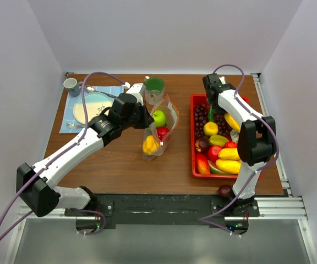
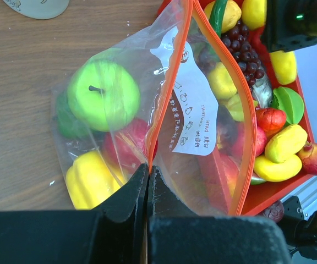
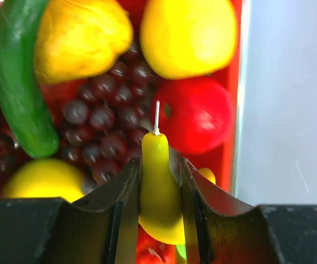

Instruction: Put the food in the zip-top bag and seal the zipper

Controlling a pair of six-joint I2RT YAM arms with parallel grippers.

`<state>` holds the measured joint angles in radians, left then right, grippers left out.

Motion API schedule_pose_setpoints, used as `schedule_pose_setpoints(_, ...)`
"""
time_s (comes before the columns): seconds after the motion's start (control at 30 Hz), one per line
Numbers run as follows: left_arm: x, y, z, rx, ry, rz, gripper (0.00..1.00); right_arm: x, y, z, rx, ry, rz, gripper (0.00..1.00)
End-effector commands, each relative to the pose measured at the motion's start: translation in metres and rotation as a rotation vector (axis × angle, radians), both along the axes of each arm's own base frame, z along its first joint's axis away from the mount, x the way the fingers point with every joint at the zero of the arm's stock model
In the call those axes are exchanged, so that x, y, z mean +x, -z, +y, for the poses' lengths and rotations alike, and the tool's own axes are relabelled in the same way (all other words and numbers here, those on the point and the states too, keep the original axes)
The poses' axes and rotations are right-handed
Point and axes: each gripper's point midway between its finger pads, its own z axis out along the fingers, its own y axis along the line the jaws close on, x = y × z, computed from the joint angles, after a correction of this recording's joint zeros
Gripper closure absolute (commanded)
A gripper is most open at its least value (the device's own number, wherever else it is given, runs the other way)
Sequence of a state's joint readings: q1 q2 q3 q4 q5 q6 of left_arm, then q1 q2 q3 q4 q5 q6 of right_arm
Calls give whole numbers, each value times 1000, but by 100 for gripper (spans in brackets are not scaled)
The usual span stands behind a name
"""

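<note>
The zip-top bag (image 1: 167, 122) stands open on the table's middle, and the left wrist view shows it close up (image 2: 197, 121). It holds a green apple (image 2: 103, 94), a red apple (image 2: 126, 149) and a yellow pepper (image 2: 89, 179). My left gripper (image 2: 148, 168) is shut on the orange-red zipper (image 2: 169, 88) at the mouth's near end, and it also shows from above (image 1: 146, 122). My right gripper (image 3: 159, 165) is shut on a yellow pear (image 3: 158, 187), held above the red tray (image 1: 193, 144) at its far end (image 1: 213, 94). More food fills the tray.
Below the pear lie purple grapes (image 3: 100, 118), a green cucumber (image 3: 18, 93), a red fruit (image 3: 200, 113) and yellow fruits (image 3: 189, 33). A green cup (image 1: 154, 86) stands behind the bag. A plate on a blue mat (image 1: 89, 107) and a grey cup (image 1: 71, 84) are far left.
</note>
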<state>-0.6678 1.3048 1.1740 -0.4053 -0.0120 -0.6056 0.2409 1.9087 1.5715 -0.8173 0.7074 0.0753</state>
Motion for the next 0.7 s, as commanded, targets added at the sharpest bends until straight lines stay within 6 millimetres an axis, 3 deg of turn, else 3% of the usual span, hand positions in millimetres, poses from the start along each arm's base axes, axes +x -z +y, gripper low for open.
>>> schedule_pose_setpoints(0.0,4,-24,0,-37,6,-69,100,-16,-70,-5,25,37,-124,91)
schedule_pose_setpoints(0.17,5,-21,0,-38,3,-63,100,-37,-105,2,124,32,-177,93)
schedule_pose_setpoints(0.23,5,-21,0,-39,2,-60,100,-41,-113,18,235,2,-214,94)
schedule_pose_setpoints(0.33,5,-21,0,-42,0,-62,100,-49,-141,60,471,-111,-310,94)
schedule_pose_setpoints(0.5,6,-22,-1,-48,-4,-59,100,-72,-214,127,732,-270,-504,93)
schedule_pose_setpoints(0.53,6,-23,-1,-51,-5,-60,100,-80,-223,148,772,-322,-510,93)
schedule_pose_setpoints(0.67,6,-23,-1,-54,-7,-58,100,-94,-264,191,955,-413,-591,94)
